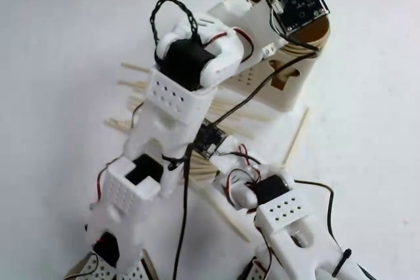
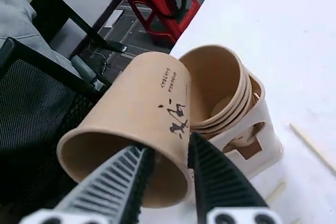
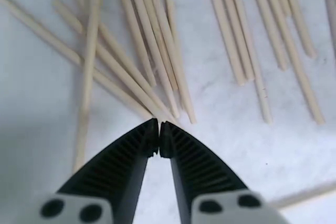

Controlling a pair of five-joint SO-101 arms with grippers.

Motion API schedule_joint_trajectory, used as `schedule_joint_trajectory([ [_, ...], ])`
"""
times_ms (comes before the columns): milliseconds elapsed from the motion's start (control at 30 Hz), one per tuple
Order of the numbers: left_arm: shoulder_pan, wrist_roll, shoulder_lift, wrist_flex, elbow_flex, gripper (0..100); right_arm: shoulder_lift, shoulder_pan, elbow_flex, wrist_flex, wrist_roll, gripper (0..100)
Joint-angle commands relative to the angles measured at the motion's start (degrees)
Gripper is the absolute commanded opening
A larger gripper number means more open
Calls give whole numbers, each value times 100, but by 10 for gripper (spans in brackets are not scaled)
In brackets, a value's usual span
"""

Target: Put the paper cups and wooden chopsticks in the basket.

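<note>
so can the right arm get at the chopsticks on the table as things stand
Probably yes: the right gripper hangs just above the loose chopsticks, with nothing between them. Its fingers are shut tip to tip, so they would have to open first.

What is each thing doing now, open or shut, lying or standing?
basket, upright on the table
stacked cups, nested in the basket
paper cup, tilted, held at its rim
chopsticks, scattered flat on the table
left gripper, shut on paper cup
right gripper, shut, above the chopsticks
</note>
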Motion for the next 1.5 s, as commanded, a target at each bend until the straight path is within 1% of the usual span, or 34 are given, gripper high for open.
schedule_joint_trajectory([
  [0,145,440,-57,-633,-237,123,-110,-40,-26,-84,70,25],
  [67,154,519,-48,-853,-237,122,-110,-40,-26,-84,70,25],
  [233,435,501,110,-1187,-132,120,-110,-40,-26,-84,70,25],
  [633,989,475,215,-1240,-132,124,-110,-40,-26,-84,79,25],
  [967,787,519,268,-1662,-123,121,-110,-40,-26,-84,79,25],
  [1067,787,492,215,-1600,-132,117,-110,-40,-26,-84,79,25],
  [1167,734,475,207,-1495,-141,60,-110,-40,-26,-84,79,25],
  [1233,673,466,207,-1284,-141,27,-110,-40,-26,-84,79,25],
  [1367,488,466,207,-800,-167,24,-110,-40,-26,-84,79,25],
  [1467,338,466,259,-545,-527,24,-110,-40,-26,-92,79,25],
])
